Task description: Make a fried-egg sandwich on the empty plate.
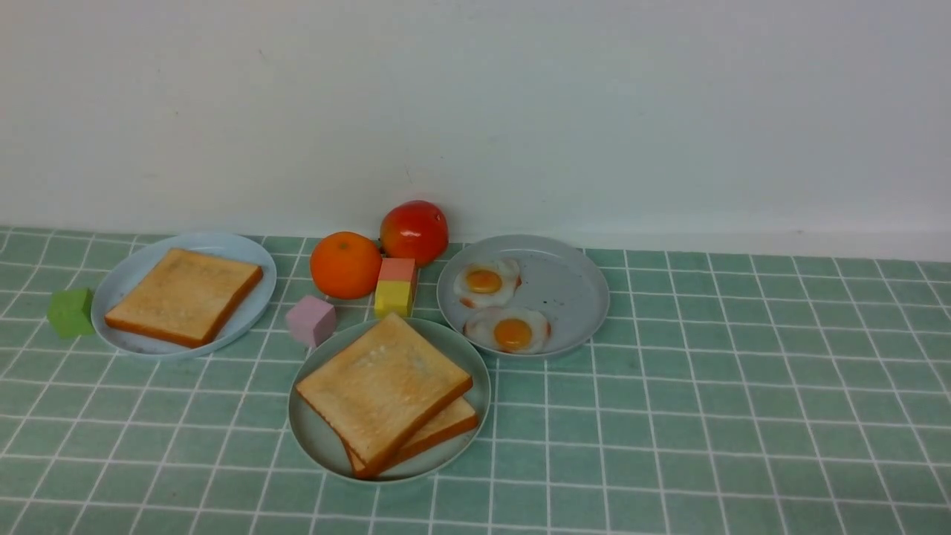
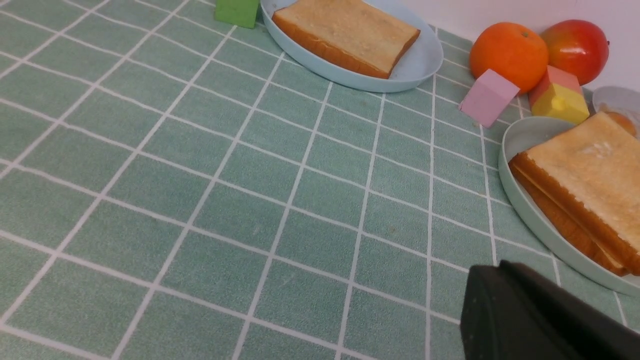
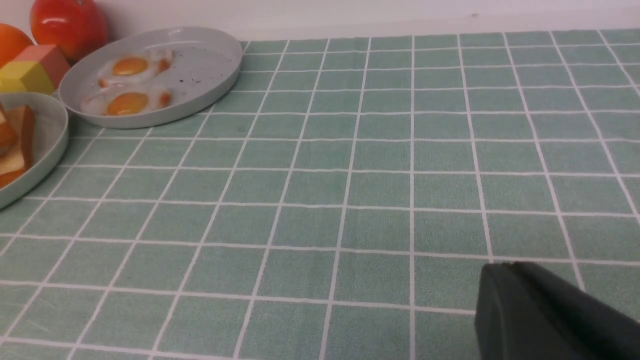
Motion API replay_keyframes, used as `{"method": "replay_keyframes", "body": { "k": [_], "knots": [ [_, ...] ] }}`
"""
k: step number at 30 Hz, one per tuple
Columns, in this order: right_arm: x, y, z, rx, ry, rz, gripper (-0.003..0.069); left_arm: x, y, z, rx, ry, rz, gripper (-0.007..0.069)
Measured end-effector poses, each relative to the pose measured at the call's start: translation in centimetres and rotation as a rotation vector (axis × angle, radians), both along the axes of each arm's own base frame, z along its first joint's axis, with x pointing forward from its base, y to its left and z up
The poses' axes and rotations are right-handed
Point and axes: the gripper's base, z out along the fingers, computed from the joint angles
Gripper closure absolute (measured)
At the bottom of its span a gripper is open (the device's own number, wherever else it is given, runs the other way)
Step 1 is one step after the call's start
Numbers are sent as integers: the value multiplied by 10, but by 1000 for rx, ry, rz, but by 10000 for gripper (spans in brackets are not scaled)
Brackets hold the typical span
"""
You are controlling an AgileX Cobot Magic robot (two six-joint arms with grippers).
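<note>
The mint-green plate (image 1: 312, 438) sits at the front centre and carries two toast slices (image 1: 383, 386) stacked askew, the upper one covering most of the lower. Whatever lies between the slices is hidden. In the left wrist view the same stack (image 2: 590, 175) rests on the plate (image 2: 530, 210), and my left gripper (image 2: 492, 267) hovers shut and empty over the cloth beside its rim. My right gripper (image 3: 502, 265) is shut and empty over bare cloth, far from the plates. Neither gripper shows in the front view.
A pale blue plate (image 1: 252, 297) at the left holds one toast slice (image 1: 182, 296). A grey plate (image 1: 565, 286) at the right holds two fried eggs (image 1: 487, 282). An orange (image 1: 345, 264), red fruit (image 1: 414, 230), pink cube (image 1: 310, 319), yellow-pink block (image 1: 394, 287) and green cube (image 1: 70, 312) stand around them.
</note>
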Motion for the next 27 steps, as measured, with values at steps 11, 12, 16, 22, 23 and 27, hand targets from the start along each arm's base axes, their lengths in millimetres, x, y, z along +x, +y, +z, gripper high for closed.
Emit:
{"method": "replay_keyframes", "body": {
  "k": [11,12,16,22,23,27],
  "knots": [
    [0,0,0,0,0,0,631,0,0,0,0,0,0,622],
    [0,0,0,0,0,0,631,0,0,0,0,0,0,622],
    [0,0,0,0,0,0,627,0,0,0,0,0,0,620],
    [0,0,0,0,0,0,619,0,0,0,0,0,0,615],
    [0,0,0,0,0,0,617,0,0,0,0,0,0,613],
    [0,0,0,0,0,0,611,0,0,0,0,0,0,608]
  ]
}}
